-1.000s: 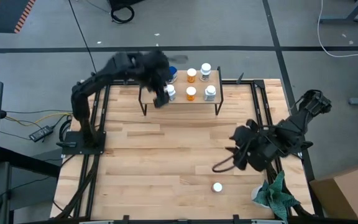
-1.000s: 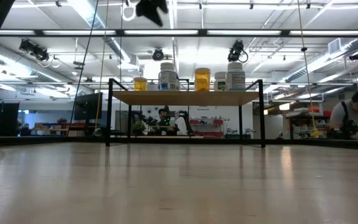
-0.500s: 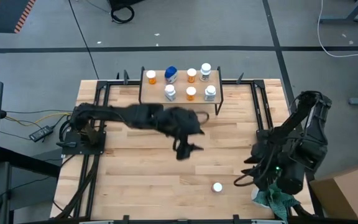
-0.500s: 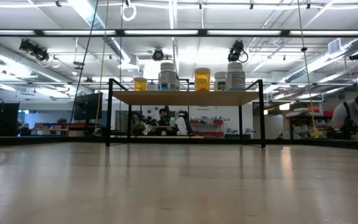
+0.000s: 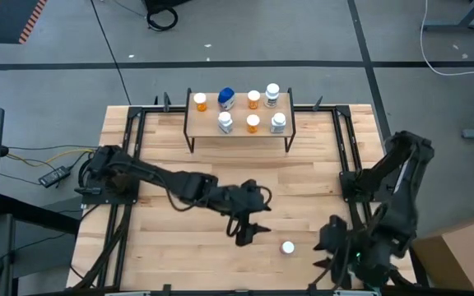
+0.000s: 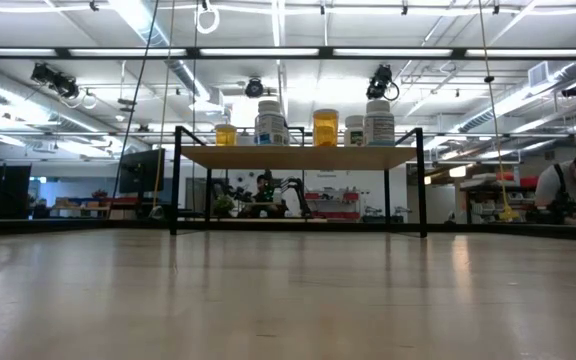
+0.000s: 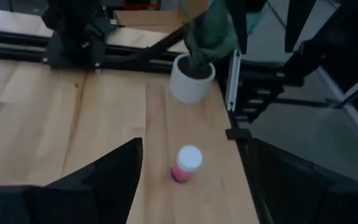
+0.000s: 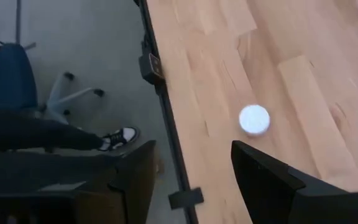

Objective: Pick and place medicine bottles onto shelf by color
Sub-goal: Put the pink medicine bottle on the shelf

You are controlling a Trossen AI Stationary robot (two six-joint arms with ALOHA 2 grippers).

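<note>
From above, my left gripper (image 5: 256, 231) has swung from the shelf (image 5: 237, 131) down to just beside the white-capped pink bottle (image 5: 287, 247) on the bench (image 5: 188, 263), open and empty. In my left wrist view that bottle (image 7: 186, 164) stands ahead between my spread fingers (image 7: 104, 180). In my right wrist view my right gripper (image 8: 191, 180), now nearer the bench edge, hangs open and empty beside the same bottle (image 8: 254, 119).

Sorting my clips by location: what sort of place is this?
Likely a robotics lab or workshop: a wooden table with two arms, a hall of ceiling strip lights, and a person at a bench behind.
</note>
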